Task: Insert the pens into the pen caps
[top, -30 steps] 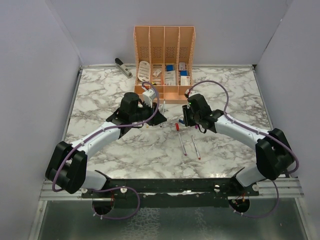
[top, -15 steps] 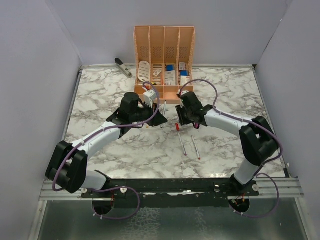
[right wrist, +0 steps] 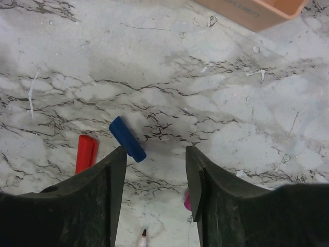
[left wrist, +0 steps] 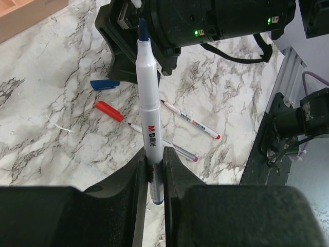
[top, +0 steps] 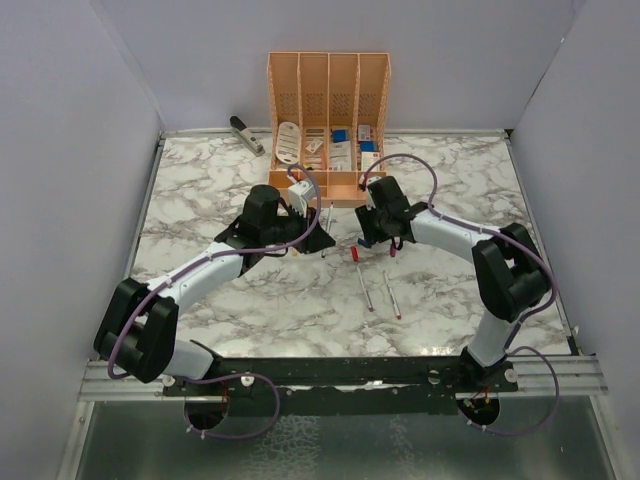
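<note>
A white-and-grey marbled surface (top: pixel 200 190) lies between plain pale walls (top: pixel 70 150), with an orange slotted organiser (top: pixel 328 75) at its far edge. Near the middle, the left fingers (left wrist: pixel 134 177) pinch a blue-tipped pen (left wrist: pixel 147 103) by its lower end. The right fingers (right wrist: pixel 100 190) stand apart over a blue cap (right wrist: pixel 127 139), a red cap (right wrist: pixel 86 153) just beside it. Two more pens (top: pixel 364 287) lie nearer. A pink piece (right wrist: pixel 187 201) is half hidden behind one finger, and what it is cannot be told.

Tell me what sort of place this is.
Probably a robot test cell staged as a desk: plain walls box in a marble-patterned tabletop, with an orange stationery organizer at the back.
</note>
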Controlling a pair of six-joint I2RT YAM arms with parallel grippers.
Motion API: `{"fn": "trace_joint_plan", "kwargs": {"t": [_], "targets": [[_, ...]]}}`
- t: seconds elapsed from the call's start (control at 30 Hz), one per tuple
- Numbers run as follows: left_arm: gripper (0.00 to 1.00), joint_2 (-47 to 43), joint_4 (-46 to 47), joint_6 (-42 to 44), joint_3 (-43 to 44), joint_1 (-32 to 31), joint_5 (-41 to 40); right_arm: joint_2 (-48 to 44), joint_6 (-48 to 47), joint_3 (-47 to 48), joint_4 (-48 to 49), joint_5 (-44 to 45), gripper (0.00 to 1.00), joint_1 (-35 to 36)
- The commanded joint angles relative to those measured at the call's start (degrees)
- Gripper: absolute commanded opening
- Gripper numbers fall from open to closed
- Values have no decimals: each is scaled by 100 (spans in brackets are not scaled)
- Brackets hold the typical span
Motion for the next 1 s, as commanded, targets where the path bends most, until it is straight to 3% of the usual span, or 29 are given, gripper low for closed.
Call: {"fn": "trace_joint_plan", "kwargs": {"t": [0.0, 0.53, 0.97], "targets": [[0, 48, 100, 81, 149, 24, 168, 118, -284, 178, 35, -333, 50, -57], [0, 178, 154, 55, 233, 60, 184, 51, -587, 22, 314, -1132, 43, -57], [0, 141, 175, 39, 211, 129, 222, 419, -691, 178, 353, -1061, 42, -57]]}}
